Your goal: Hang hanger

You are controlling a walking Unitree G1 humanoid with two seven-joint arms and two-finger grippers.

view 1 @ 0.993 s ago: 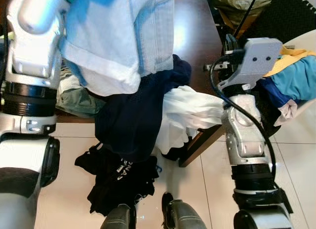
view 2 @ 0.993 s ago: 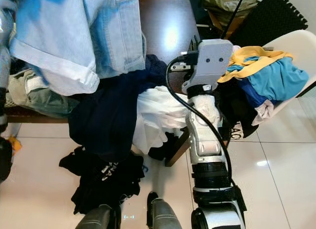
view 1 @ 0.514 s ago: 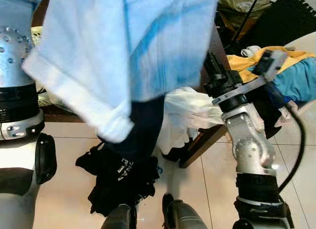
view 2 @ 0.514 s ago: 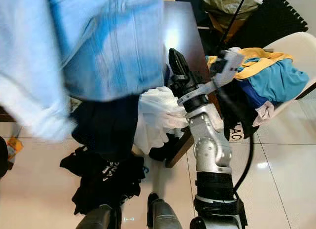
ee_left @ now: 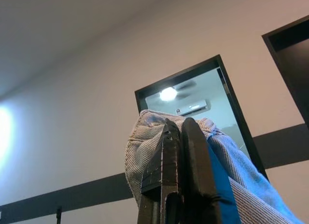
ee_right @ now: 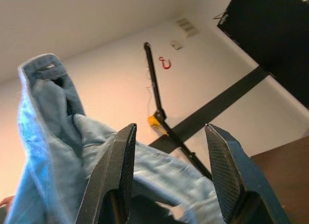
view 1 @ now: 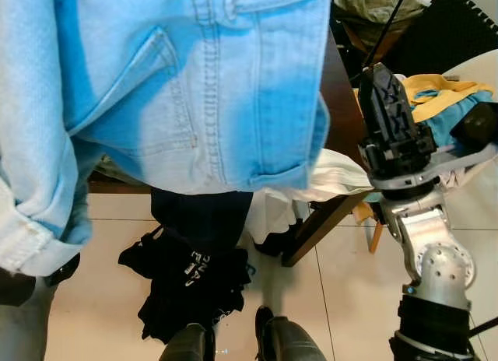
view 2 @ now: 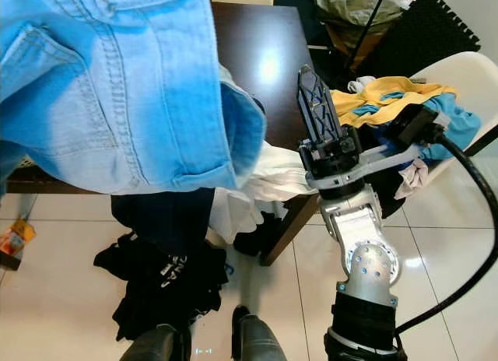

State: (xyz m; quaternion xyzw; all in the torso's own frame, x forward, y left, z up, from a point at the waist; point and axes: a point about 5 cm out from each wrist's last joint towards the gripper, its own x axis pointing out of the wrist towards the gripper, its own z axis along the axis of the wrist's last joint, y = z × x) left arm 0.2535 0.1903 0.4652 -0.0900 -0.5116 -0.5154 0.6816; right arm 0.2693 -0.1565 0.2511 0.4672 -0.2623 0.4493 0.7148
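The scene is unevenly lit. Glare is seen on the dark bench [view 2: 264, 61] and the floor tiles [view 2: 436, 252]. A ceiling lamp [ee_left: 168, 93] glows beyond the left fingers [ee_left: 195, 161]. The jeans [view 1: 194, 89] are rendered soft, close to the lens.

Both eye views look steeply down from the head, close behind hanging light-blue denim jeans [view 1: 179, 89] that cover the frame from 9 to 1 o'clock; they share the dark tabletop [view 2: 264, 57], the tiled floor [view 2: 62, 260] at 6 o'clock and a laden chair [view 2: 459, 73] at 2 o'clock; the left wrist view faces up along its claw [ee_left: 181, 151] to wall and ceiling; the right wrist view tilts up likewise, denim near.
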